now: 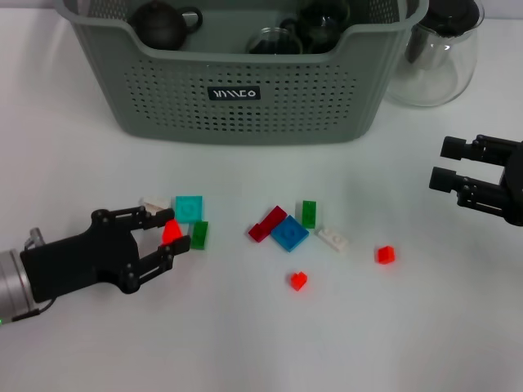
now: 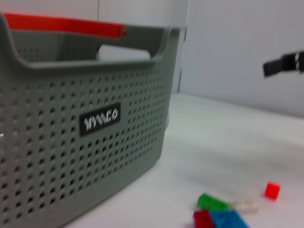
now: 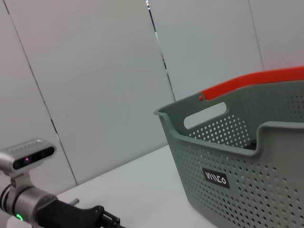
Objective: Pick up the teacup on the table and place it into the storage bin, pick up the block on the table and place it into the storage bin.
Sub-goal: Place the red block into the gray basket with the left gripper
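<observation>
The storage bin [image 1: 237, 98] stands at the back of the table; it also fills the left wrist view [image 2: 71, 142] and the right wrist view [image 3: 247, 175]. No teacup shows on the table; a dark teapot [image 1: 159, 23] and glass vessels [image 1: 274, 41] lie in the bin. My left gripper [image 1: 176, 230] is low at the front left, closed on a small red block [image 1: 171, 235] between its fingers. A teal block [image 1: 189, 207], a green block [image 1: 199, 234] and a white block [image 1: 154, 202] lie right beside it. My right gripper [image 1: 437, 163] hovers open at the right edge, holding nothing.
More blocks lie mid-table: dark red [image 1: 267, 223], blue [image 1: 289, 233], green [image 1: 308, 213], white [image 1: 333, 238], and two small red ones [image 1: 385, 254] [image 1: 298, 280]. A clear glass jug [image 1: 437, 49] stands to the right of the bin.
</observation>
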Tool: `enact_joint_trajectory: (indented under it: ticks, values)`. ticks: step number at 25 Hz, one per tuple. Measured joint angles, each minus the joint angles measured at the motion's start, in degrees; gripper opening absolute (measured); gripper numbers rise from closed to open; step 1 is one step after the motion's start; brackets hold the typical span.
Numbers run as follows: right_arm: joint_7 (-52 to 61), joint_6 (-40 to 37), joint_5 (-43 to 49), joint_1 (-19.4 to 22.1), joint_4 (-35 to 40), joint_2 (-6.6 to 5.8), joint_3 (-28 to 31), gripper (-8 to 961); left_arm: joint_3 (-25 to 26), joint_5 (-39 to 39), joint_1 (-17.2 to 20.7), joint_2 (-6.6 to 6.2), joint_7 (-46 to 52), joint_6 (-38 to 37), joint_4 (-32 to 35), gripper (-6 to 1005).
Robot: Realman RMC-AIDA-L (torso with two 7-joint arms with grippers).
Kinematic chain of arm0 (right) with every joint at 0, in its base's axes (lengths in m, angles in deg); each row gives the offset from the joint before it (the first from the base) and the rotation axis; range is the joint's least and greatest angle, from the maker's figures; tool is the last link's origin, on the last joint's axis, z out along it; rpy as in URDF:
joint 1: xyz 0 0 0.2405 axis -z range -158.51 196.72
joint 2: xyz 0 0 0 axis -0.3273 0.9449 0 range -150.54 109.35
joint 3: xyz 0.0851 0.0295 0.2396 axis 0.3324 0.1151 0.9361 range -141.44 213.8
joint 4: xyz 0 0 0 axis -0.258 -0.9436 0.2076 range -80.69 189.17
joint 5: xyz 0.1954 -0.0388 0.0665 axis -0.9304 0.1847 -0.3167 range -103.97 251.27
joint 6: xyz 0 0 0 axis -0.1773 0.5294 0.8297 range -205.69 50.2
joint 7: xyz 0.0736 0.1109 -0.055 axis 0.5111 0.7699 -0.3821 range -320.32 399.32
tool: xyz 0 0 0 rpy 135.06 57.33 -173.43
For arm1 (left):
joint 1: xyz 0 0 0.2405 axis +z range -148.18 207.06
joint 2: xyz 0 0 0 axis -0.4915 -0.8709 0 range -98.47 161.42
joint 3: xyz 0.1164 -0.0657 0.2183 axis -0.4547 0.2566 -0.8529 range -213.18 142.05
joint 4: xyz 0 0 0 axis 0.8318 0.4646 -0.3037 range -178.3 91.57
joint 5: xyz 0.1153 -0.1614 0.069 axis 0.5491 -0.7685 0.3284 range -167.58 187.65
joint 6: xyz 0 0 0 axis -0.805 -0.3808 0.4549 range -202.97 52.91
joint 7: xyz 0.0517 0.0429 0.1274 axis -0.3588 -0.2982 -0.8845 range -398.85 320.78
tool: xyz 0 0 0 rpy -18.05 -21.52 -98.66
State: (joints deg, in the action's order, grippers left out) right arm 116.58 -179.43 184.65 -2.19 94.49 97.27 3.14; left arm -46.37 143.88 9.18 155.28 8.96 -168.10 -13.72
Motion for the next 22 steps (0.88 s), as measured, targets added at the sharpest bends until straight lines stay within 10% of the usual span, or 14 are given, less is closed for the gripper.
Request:
enact_joint_trajectory:
  ticks: [16, 22]
  values:
    - [-0.4, 0.1, 0.0, 0.2, 0.0, 0.23, 0.1, 613, 2.3, -9.8, -6.2, -3.09, 20.7, -18.8, 2.9, 444]
    - [-0.5, 0.1, 0.0, -0.2, -0.1, 0.41, -0.2, 613, 2.0, -19.0, -14.2, -4.87, 33.9, -18.5, 5.7, 450]
